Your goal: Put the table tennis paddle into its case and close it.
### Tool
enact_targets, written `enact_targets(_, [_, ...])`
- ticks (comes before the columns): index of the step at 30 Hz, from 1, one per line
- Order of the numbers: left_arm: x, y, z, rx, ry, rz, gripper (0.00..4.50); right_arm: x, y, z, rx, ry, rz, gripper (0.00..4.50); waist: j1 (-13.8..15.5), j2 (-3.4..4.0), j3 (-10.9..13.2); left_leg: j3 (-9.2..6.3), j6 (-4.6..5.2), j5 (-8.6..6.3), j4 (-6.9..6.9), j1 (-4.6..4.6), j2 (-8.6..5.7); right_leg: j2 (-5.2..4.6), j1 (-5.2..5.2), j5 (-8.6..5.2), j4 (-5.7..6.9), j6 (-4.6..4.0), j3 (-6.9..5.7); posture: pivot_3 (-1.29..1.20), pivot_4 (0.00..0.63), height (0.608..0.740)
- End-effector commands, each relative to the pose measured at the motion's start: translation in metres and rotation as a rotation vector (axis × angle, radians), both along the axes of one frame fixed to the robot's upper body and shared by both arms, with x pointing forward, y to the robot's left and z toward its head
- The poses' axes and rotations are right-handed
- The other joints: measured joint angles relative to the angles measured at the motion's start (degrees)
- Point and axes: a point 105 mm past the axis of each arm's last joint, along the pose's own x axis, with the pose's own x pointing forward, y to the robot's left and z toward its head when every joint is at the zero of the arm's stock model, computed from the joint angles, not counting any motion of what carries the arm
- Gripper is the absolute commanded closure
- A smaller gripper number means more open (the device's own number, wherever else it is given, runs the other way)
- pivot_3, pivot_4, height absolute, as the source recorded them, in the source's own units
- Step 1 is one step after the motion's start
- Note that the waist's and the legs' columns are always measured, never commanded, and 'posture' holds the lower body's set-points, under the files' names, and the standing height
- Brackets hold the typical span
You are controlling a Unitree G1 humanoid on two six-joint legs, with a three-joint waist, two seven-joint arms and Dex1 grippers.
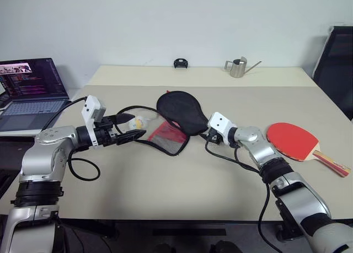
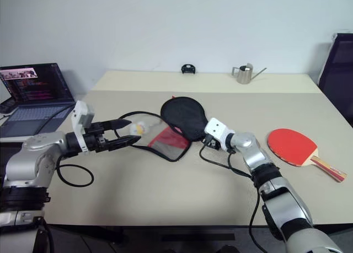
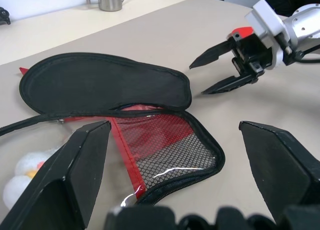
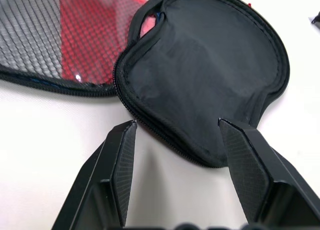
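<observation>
Table tennis paddle point(image 1: 292, 141): round red face up, pale wood rim, flat on worktop point(image 1: 165, 181), well apart from right gripper point(image 3: 216, 72) on its outer side; handle points away from fingers toward near right worktop edge. Case point(image 1: 179, 112) unzipped, black flap plus red mesh side, lies between grippers. Right fingers point(image 4: 125, 155) apart, empty, just short of black flap. Left gripper point(image 1: 132, 126) fingers spread wide, empty, at mesh end.

The right gripper point(image 1: 205, 136) has its fingertips just short of the black flap of the case point(image 1: 179, 112) — tips hidden in the head views. The laptop point(image 1: 27, 90) is running off the left edge. A small dark object point(image 1: 180, 63) is sitting far back — too small to identify.
</observation>
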Motion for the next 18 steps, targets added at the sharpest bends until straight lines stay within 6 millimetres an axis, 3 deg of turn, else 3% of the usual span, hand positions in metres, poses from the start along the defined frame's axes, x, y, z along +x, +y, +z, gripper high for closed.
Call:
enact_targets(1, [0.001, 0.003, 0.017, 0.01, -0.062, 0.006, 0.0, 0.005, 0.013, 0.012, -0.057, -0.104, 0.028, 1.67, -0.04, 0.0, 0.0, 0.0, 0.0, 0.0, 0.0, 0.0, 0.0, 0.01, -0.01, 0.0, 0.0, 0.0, 0.0, 0.0, 0.15, 0.74])
enact_targets(6, [0.002, 0.003, 0.017, 0.012, -0.064, 0.004, 0.0, 0.01, 0.022, 0.009, -0.081, -0.116, 0.019, 1.67, -0.07, 0.0, 0.0, 0.0, -0.02, 0.01, 0.0, -0.01, 0.0, 0.01, -0.01, 0.0, -0.01, 0.0, 0.01, 0.0, 0.15, 0.74])
enact_targets(9, [0.002, 0.003, 0.016, 0.015, -0.065, 0.005, 0.0, 0.013, 0.027, 0.008, -0.129, -0.155, 0.016, 1.06, -0.19, 0.0, 0.0, 0.0, -0.02, 0.01, 0.0, 0.0, 0.0, 0.01, -0.01, 0.0, 0.0, 0.0, 0.01, 0.0, 0.15, 0.74])
enact_targets(11, [0.002, 0.003, 0.016, 0.017, -0.065, 0.007, 0.0, 0.014, 0.029, 0.007, -0.153, -0.174, 0.016, 0.43, -0.35, 0.0, 0.0, 0.0, -0.04, 0.02, 0.0, 0.01, 0.0, 0.01, -0.01, 0.0, 0.02, 0.0, 0.02, 0.0, 0.15, 0.74])
enact_targets(18, [0.001, 0.004, 0.014, 0.02, -0.068, 0.013, 0.0, 0.021, 0.033, 0.009, -0.22, -0.265, -0.021, 0.43, -0.89, 0.0, 0.0, -0.01, -0.11, 0.06, -0.01, 0.05, 0.0, 0.02, -0.01, 0.01, 0.07, -0.01, 0.03, 0.0, 0.15, 0.74])
